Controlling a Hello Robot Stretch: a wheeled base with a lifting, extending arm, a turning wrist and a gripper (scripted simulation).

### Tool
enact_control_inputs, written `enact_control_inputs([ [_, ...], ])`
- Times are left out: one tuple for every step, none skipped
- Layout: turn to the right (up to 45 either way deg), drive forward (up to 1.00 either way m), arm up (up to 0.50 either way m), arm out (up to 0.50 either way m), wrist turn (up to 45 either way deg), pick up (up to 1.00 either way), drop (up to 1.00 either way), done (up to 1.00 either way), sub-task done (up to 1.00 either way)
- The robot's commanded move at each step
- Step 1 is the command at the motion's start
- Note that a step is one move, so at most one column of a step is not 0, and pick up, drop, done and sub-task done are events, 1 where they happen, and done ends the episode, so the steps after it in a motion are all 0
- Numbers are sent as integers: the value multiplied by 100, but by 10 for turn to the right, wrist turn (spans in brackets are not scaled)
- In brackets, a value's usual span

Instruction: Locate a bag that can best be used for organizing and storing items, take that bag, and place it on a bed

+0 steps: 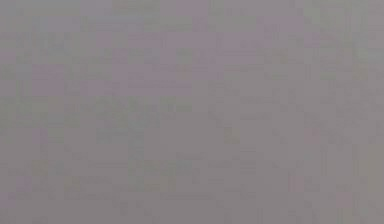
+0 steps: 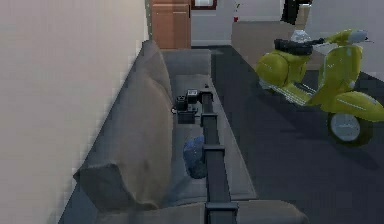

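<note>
Indoors, beside a long grey fabric sofa [image 2: 150,130] set against a cream wall [image 2: 60,80], the robot's dark square arm [image 2: 213,150] reaches out along the front of the seat cushions. At the arm's far end the pincer [image 2: 183,105], a dark body next to two small white squares, sits over the middle of the sofa seat. With grey upholstery at and behind it, I cannot tell how its fingers are set or whether it has hold of anything.

Nearer the robot, a blue-grey rounded lump [image 2: 193,155] lies on the seat just beside the arm, on the side toward the backrest. Its soft shape is too vague to say whether it is the bag in question, and I cannot tell whether it touches the arm.

Across the dark carpeted floor [image 2: 270,150], well apart from the sofa, an olive-yellow motor scooter [image 2: 320,75] stands upright, its black seat and handlebars toward the arm side view's upper right. Beyond the sofa's far end a brown wooden door [image 2: 170,25] closes off the corner.

Looking ahead, the forward view takes in a flat, even grey surface [image 1: 190,110] with no detail on it.
</note>
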Motion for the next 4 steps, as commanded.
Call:
enact_control_inputs([
  [0,0,-30,0,0,0,0,0,0],
  [0,0,0,0,0,100,0,0,0],
  [0,0,10,0,0,0,0,0,0],
  [0,0,38,0,0,0,0,0,0],
])
